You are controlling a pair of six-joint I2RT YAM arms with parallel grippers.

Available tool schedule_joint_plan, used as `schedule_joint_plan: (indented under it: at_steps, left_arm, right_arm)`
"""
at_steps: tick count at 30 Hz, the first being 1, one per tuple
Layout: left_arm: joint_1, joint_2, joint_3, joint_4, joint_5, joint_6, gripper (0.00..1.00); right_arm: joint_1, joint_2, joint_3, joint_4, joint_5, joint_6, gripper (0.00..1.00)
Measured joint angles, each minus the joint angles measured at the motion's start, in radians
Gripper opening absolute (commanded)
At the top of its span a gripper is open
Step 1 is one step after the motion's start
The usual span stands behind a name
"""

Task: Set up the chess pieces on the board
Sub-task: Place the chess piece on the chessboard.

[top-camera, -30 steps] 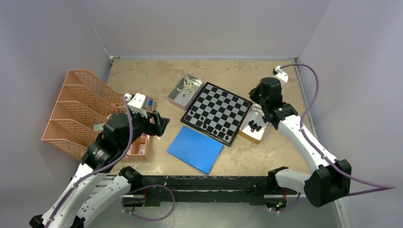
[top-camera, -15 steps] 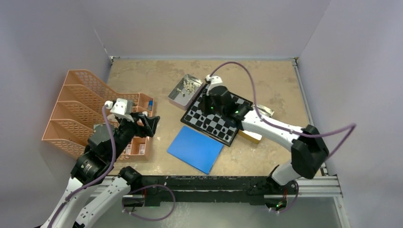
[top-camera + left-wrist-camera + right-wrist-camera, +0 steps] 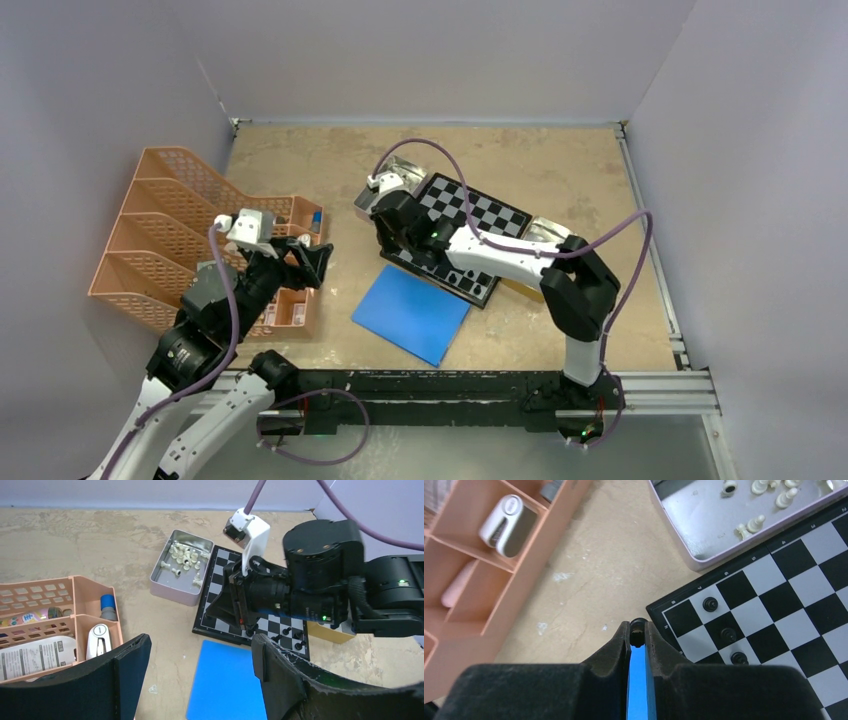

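The board (image 3: 492, 216) lies mid-table, with several black chess pieces (image 3: 727, 634) along its near-left edge, also seen in the left wrist view (image 3: 299, 636). My right gripper (image 3: 638, 636) is shut on a small black chess piece (image 3: 638, 628) just off the board's (image 3: 794, 595) near-left corner; the left wrist view shows that gripper (image 3: 248, 626) low over the board's (image 3: 220, 626) edge. Cream chess pieces (image 3: 184, 560) lie in a silver tin (image 3: 165, 582). My left gripper (image 3: 200, 652) hangs open and holds nothing, near the orange organiser, left of the board.
A blue sheet (image 3: 412, 313) lies in front of the board. The orange organiser (image 3: 165, 232) with a stapler (image 3: 99, 640) fills the left side. A gold tin (image 3: 327, 631) sits right of the board. The right arm (image 3: 500, 255) stretches across the board.
The right arm has swung from the gold tin on the right across the board to its near-left corner. The left arm has drawn back slightly toward the left.
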Motion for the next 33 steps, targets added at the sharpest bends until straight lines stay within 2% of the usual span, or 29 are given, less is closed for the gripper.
schedule_joint_plan:
  at_steps: [16,33]
  left_arm:
    - [0.000,-0.007,-0.005,0.000,-0.007,0.000,0.74]
    - [0.000,0.001,-0.008,0.000,-0.007,0.000,0.73]
  right_arm:
    - [0.000,0.115,0.052,-0.094,0.101,0.020,0.12]
    - [0.000,0.170,0.095,-0.130,0.130,0.065,0.15]
